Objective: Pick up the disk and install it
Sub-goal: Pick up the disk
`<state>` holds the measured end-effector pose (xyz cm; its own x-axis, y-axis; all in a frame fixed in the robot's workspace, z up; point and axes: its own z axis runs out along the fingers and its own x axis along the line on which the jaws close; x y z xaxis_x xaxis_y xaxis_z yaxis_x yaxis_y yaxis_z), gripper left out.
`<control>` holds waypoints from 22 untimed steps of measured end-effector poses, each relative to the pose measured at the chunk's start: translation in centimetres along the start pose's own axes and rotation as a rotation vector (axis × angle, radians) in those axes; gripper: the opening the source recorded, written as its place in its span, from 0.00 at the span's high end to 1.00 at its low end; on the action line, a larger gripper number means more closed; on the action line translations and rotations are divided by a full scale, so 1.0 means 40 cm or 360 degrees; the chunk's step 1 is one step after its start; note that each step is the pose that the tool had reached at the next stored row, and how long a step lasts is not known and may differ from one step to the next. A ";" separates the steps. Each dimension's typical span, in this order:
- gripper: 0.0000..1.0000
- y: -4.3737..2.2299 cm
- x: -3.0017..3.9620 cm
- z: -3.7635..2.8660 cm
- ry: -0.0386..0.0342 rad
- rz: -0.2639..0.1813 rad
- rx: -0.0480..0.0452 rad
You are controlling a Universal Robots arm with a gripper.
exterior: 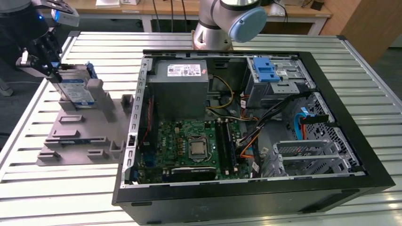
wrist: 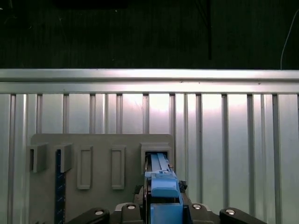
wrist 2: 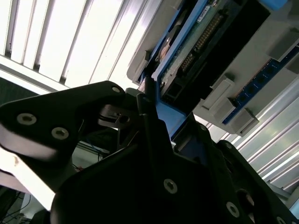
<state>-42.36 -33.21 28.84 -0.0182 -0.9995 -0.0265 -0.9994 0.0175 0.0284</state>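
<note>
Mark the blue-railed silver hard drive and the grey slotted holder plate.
Blue-railed silver hard drive [exterior: 77,92]: exterior view, on its label face.
Grey slotted holder plate [exterior: 94,128]: exterior view, on its bare base.

The exterior view looks down at a slant from high over the slatted silver metal surface [exterior: 358,61]. The open black computer case [exterior: 251,205] is nearest, and the grey slotted plastic holder plate [exterior: 75,129] is at the exterior view's left. The first wrist view faces straight down on that plate, over the black tool [wrist: 161,187]. The second wrist view looks along the tool, tilted and very near. Both wrist views share the blue-railed silver disk [wrist: 159,163] and the plate.
</note>
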 end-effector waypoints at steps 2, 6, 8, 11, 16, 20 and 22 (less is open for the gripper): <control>0.64 0.000 0.000 0.000 0.0004 0.0007 0.0000; 0.64 0.000 0.000 0.000 0.0005 0.0010 0.0000; 0.64 0.000 0.000 0.000 0.0005 0.0010 0.0000; 0.62 0.000 0.000 0.000 0.0005 0.0010 0.0000; 0.56 0.000 0.000 0.000 0.0006 0.0010 0.0000; 0.58 0.000 0.000 0.000 0.0006 0.0010 0.0000; 0.64 0.000 0.000 0.000 0.0006 0.0010 0.0000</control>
<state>-42.36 -33.21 28.83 -0.0245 -0.9994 -0.0226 -0.9993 0.0239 0.0283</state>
